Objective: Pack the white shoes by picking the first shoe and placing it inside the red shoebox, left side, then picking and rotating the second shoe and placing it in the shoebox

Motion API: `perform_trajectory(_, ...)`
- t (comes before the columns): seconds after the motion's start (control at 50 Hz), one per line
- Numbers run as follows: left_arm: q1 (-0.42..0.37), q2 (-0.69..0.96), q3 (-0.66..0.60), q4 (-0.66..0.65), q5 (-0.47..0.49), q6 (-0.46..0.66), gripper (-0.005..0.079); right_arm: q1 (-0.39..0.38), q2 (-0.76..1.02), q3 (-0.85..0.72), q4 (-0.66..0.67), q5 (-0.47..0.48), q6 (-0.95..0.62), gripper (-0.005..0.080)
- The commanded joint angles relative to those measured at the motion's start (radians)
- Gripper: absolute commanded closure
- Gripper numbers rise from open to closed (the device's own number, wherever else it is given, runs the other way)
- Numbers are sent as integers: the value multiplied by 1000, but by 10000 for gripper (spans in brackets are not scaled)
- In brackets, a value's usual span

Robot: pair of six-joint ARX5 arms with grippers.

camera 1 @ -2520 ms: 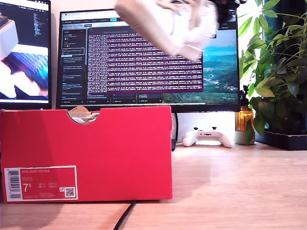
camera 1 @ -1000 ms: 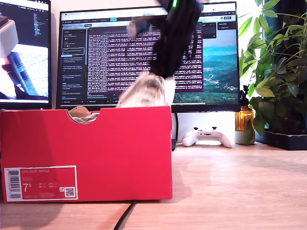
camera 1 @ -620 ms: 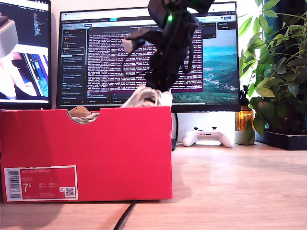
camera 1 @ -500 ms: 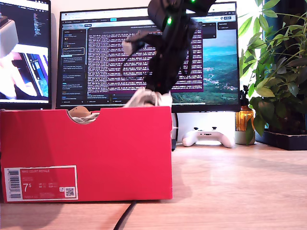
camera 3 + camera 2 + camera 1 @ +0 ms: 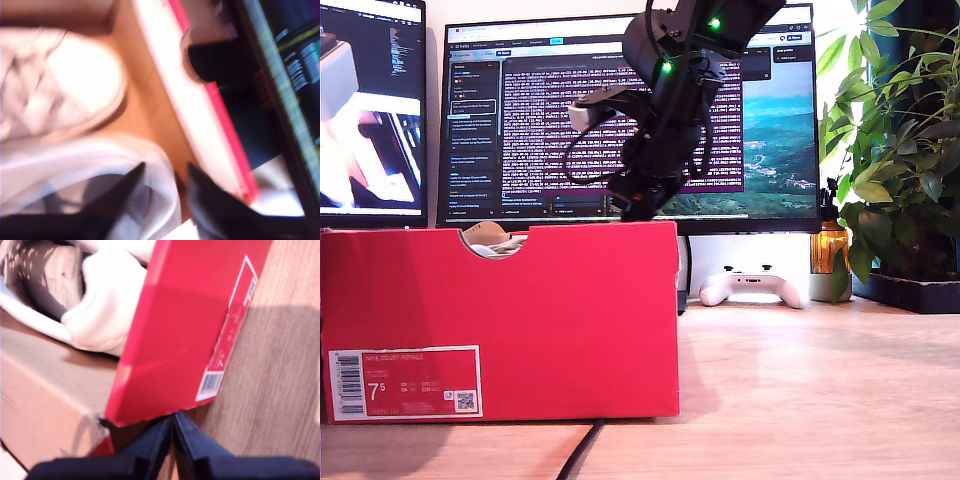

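The red shoebox [image 5: 500, 320] stands on the desk at the exterior view's left. My second gripper [image 5: 640, 208] hovers just above its rim, open, its fingers apart over the box's inside [image 5: 162, 182]. Below it lie the white shoes: one rounded toe [image 5: 75, 85] and the collar of the other shoe [image 5: 100, 155], blurred. A bit of shoe shows through the box's notch [image 5: 490, 238]. My first gripper [image 5: 172, 422] is shut on nothing, above the box's labelled wall [image 5: 185, 325], with a white shoe [image 5: 107, 305] inside. That gripper is outside the exterior view.
Two monitors [image 5: 620, 120] stand right behind the box. A white game controller [image 5: 753, 285], an amber bottle [image 5: 828, 250] and a leafy plant [image 5: 900, 150] sit at the exterior view's right. A black cable [image 5: 582, 450] runs under the box's front.
The shoe came down from high above into the box and dropped below its rim. My second gripper let it go and now stands just over the rim without it.
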Motion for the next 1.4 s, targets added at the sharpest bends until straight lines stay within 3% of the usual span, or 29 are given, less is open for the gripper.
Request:
perform_trajectory(0.0, -3, 4, 10, 8, 3, -6, 754, 10, 5, 14, 7, 10, 1, 461)
perform_trajectory(0.2, -3, 4, 10, 8, 3, -6, 754, 18, -13, 26, -3, 103, 1, 499)
perform_trajectory(0.26, -3, 4, 10, 8, 2, -6, 754, 26, -23, 38, -21, 145, 2, 591)
perform_trajectory(0.34, -3, 4, 10, 8, 2, -6, 754, 37, -38, 67, -70, 190, 4, 776)
perform_trajectory(0.76, -3, 4, 10, 8, 3, -6, 754, 90, -82, 269, -286, 206, 350, 762)
perform_trajectory(1.02, -3, 4, 10, 8, 3, -6, 754, 108, -83, 294, -439, 202, 437, 762)
perform_trajectory(1.08, -3, 4, 10, 8, 3, -6, 754, 82, -83, 294, -513, 165, 519, 762)
perform_trajectory(1.38, -2, 2, 10, -13, -8, -6, 754, 10, -83, 294, -587, 96, 551, 762)
